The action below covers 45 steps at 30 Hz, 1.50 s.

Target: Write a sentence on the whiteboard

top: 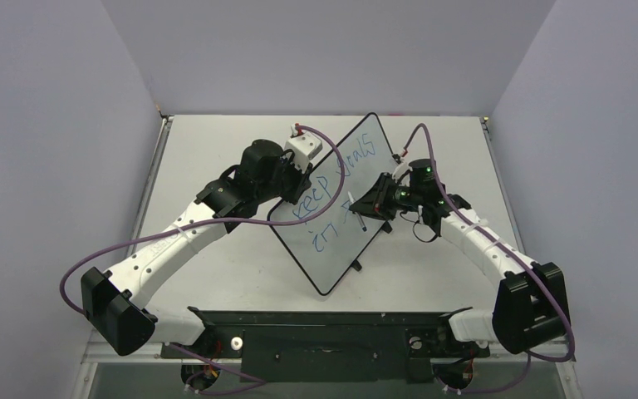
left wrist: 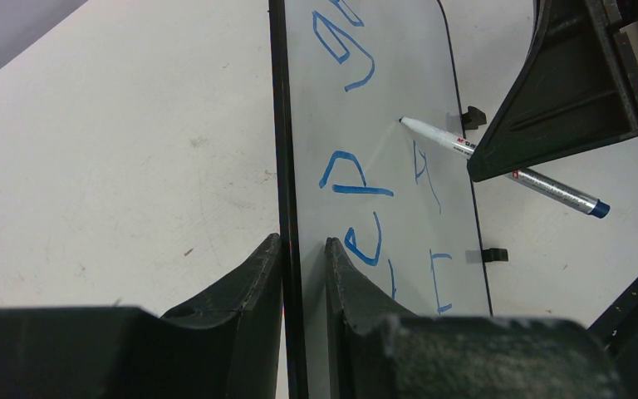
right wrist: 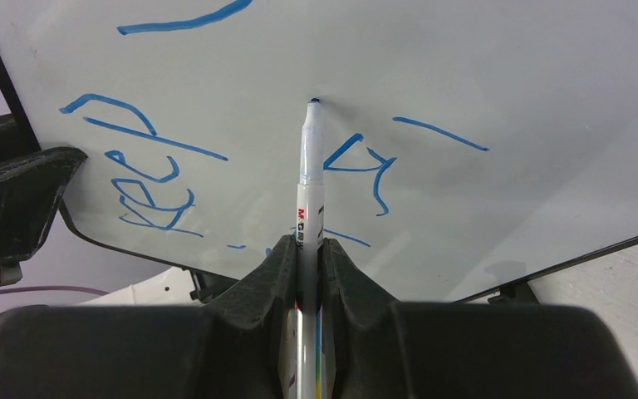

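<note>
White marker (right wrist: pixel 310 166) touches tilted whiteboard (right wrist: pixel 507 66) over table (top: pixel 241 283).

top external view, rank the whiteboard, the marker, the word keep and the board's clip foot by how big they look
1. whiteboard, by far the largest
2-3. word keep and marker: similar length, too close to rank
4. clip foot, smallest

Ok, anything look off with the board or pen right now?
Nothing damaged. The whiteboard stands skewed across the table, its rim pinched by the left gripper; the marker sits straight in the right gripper, tip at the board. The sentence looks uneven.
</note>
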Tool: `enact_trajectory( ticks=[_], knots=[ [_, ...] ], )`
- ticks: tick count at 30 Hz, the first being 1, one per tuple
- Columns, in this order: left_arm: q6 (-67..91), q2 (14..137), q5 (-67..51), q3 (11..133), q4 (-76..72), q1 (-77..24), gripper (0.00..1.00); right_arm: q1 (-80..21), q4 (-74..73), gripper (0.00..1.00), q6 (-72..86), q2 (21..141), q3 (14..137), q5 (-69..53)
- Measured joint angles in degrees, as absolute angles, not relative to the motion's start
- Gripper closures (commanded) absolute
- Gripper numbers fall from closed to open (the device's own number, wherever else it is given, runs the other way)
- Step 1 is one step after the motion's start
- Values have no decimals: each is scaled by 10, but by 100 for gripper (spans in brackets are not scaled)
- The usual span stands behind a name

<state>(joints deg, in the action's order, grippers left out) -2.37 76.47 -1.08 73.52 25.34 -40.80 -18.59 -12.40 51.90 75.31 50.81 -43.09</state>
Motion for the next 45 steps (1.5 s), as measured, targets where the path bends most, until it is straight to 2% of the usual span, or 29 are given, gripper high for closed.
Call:
enact_trajectory(
  ticks=[24, 36, 45],
  knots=[
    [-24, 765, -8, 735, 254, -408, 100, -171, -97, 100, 522, 763, 496, -439],
    [-24, 765, -8, 735, 254, -409, 100, -101, -53, 100, 547, 736, 450, -450],
    [-24, 765, -8, 735, 254, -409, 100, -94, -9, 100, 563, 754, 449, -466]
  ],
)
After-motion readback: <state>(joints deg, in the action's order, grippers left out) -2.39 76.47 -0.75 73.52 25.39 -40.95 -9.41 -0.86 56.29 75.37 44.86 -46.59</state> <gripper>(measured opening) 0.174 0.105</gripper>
